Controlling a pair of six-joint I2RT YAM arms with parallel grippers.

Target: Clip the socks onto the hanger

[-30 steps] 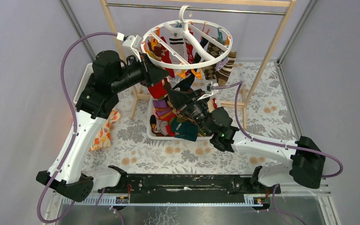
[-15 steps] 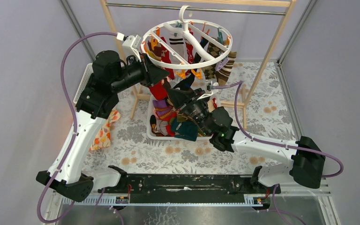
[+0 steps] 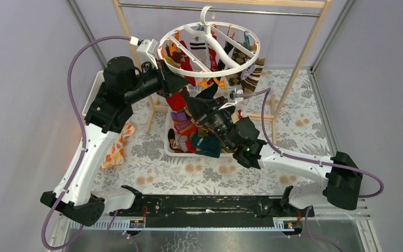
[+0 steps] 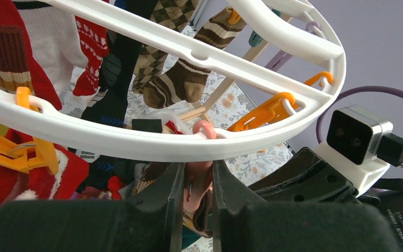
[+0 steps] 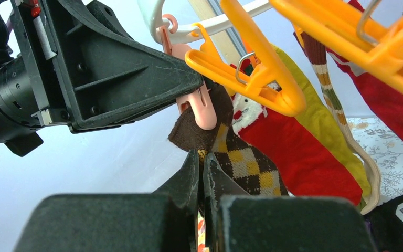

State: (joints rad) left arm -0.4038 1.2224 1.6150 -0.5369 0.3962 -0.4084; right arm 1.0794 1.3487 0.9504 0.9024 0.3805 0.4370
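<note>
Below the right gripper (image 3: 194, 105), a white rectangular basket (image 3: 166, 149) held a heap of loose socks (image 3: 209, 147) in teal, purple and red. That gripper's narrow jaws were pinched on a knitted brown argyle sock (image 5: 241, 163), raised against a smooth pink clip (image 5: 202, 113). The left gripper (image 4: 198, 189) squeezed that clip from both sides, just under the white plastic ring-shaped hanger (image 4: 136, 139).
</note>
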